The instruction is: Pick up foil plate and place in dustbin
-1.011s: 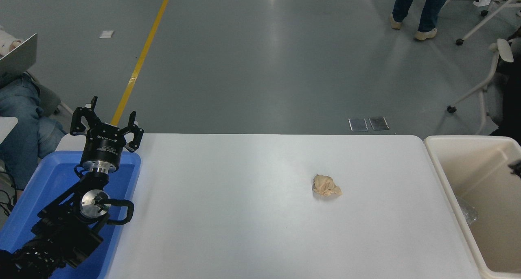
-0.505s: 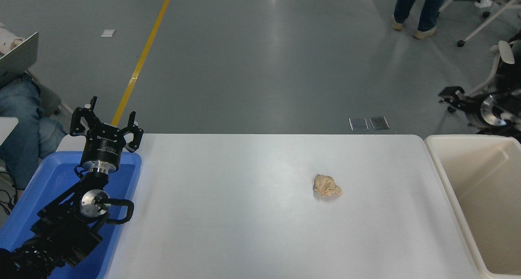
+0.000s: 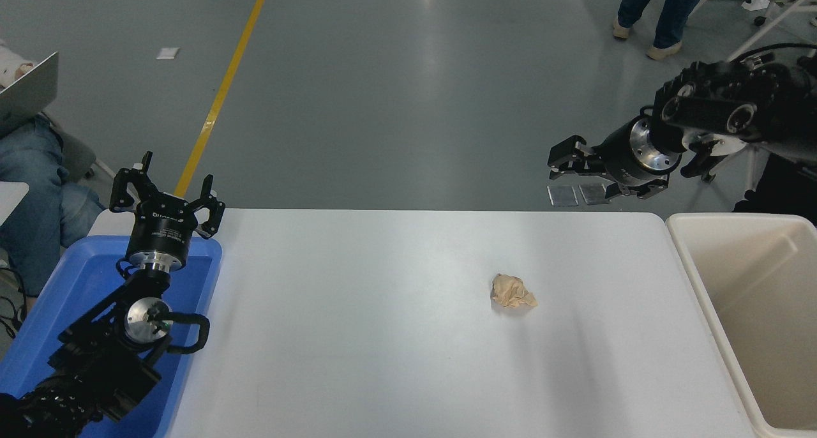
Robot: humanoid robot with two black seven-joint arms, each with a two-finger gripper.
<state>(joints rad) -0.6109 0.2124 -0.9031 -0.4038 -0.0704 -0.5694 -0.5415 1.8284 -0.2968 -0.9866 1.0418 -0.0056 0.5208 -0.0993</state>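
The right hand [image 3: 562,165] is held above the table's [image 3: 383,336] far right corner, left of the dustbin [image 3: 702,272]; it is open. The foil plate is not seen. The left hand [image 3: 167,184] is parked, released, over the blue tray [image 3: 76,278].

White table [image 3: 383,361] bears a crumpled paper ball [image 3: 512,292] and blue tray [image 3: 83,278].

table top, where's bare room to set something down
Most of the white table is bare: the wide stretch between the blue tray and the paper ball, and the strip between the ball and the dustbin. The left arm crowds the tray.
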